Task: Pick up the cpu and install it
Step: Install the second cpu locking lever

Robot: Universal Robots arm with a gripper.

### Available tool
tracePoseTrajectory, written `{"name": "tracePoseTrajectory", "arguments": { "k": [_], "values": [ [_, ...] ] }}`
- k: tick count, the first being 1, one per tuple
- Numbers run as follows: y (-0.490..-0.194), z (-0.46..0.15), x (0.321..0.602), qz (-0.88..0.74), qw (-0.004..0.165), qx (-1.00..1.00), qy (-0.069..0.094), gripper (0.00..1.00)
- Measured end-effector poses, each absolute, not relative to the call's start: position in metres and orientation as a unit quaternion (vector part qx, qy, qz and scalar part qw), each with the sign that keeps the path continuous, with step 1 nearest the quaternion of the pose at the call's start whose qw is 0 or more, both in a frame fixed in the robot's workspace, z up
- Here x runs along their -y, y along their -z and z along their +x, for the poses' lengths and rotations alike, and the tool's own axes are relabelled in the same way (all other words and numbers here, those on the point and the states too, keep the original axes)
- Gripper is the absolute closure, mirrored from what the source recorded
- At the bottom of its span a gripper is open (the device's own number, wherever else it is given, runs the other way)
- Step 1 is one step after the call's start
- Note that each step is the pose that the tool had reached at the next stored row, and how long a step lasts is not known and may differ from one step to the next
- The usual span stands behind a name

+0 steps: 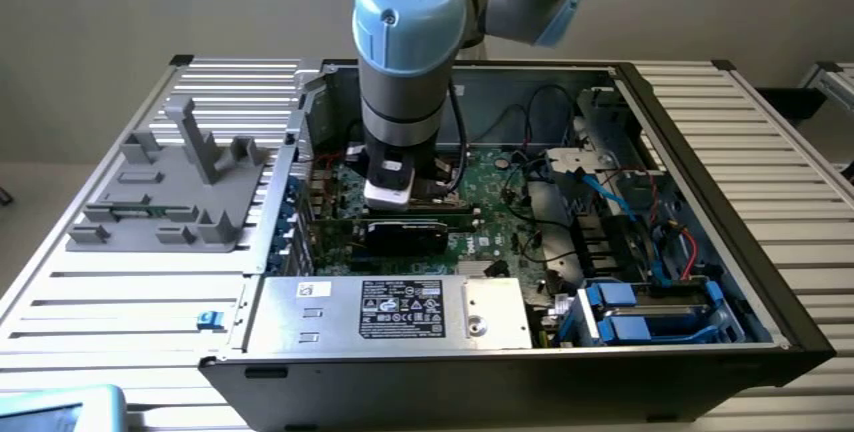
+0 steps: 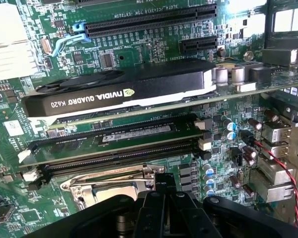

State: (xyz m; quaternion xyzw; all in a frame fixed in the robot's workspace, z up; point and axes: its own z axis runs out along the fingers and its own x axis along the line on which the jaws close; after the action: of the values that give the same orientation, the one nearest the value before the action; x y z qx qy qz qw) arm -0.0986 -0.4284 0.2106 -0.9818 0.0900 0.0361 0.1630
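The robot arm (image 1: 407,62) reaches down into the open computer case (image 1: 721,282) in the middle of the exterior view. In the wrist view, the black gripper (image 2: 164,198) has its fingers pressed together, right over the shiny metal socket frame (image 2: 109,184) on the green motherboard (image 2: 154,44). I cannot tell where the cpu is. A black NVIDIA Quadro graphics card (image 2: 124,91) stands just beyond two long memory slots (image 2: 119,144).

My arm (image 1: 400,62): silver-grey tube segments, pale blue plastic joint caps, round cap bearing raised UR mark. Second joint beside it, same grey and blue. Wrist ends in white block over black mount. My gripper (image 2: 161,210): matte black, chunky moulded housings, dark metal linkage at centre.
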Motion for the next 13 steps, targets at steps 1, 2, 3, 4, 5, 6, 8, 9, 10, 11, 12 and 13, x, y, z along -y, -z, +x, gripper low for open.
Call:
{"name": "tracePoseTrajectory", "arguments": {
  "k": [1, 2, 3, 4, 5, 6, 8, 9, 10, 11, 12, 13],
  "values": [
    [-0.2091, -0.0989, 0.4284, -0.982, 0.163, -0.090, -0.036, 0.89],
    [-0.2076, -0.0990, 0.4284, -0.982, 0.163, -0.090, -0.036, 0.89],
    [-0.2062, -0.0992, 0.4283, -0.982, 0.163, -0.090, -0.036, 0.89],
    [-0.2051, -0.0993, 0.4284, -0.982, 0.163, -0.090, -0.036, 0.89],
    [-0.2040, -0.0995, 0.4284, -0.982, 0.163, -0.090, -0.036, 0.89],
    [-0.2030, -0.0996, 0.4283, -0.982, 0.163, -0.090, -0.036, 0.89],
    [-0.2014, -0.0997, 0.4281, -0.982, 0.163, -0.090, -0.036, 0.89],
    [-0.2010, -0.0997, 0.4279, -0.982, 0.163, -0.090, -0.036, 0.89],
    [-0.2007, -0.0998, 0.4273, -0.982, 0.163, -0.090, -0.036, 0.89],
    [-0.2003, -0.0998, 0.4266, -0.982, 0.163, -0.090, -0.036, 0.89],
    [-0.1999, -0.0997, 0.4261, -0.982, 0.163, -0.090, -0.036, 0.89],
    [-0.1996, -0.0997, 0.4258, -0.982, 0.163, -0.090, -0.036, 0.89]
  ]
}}
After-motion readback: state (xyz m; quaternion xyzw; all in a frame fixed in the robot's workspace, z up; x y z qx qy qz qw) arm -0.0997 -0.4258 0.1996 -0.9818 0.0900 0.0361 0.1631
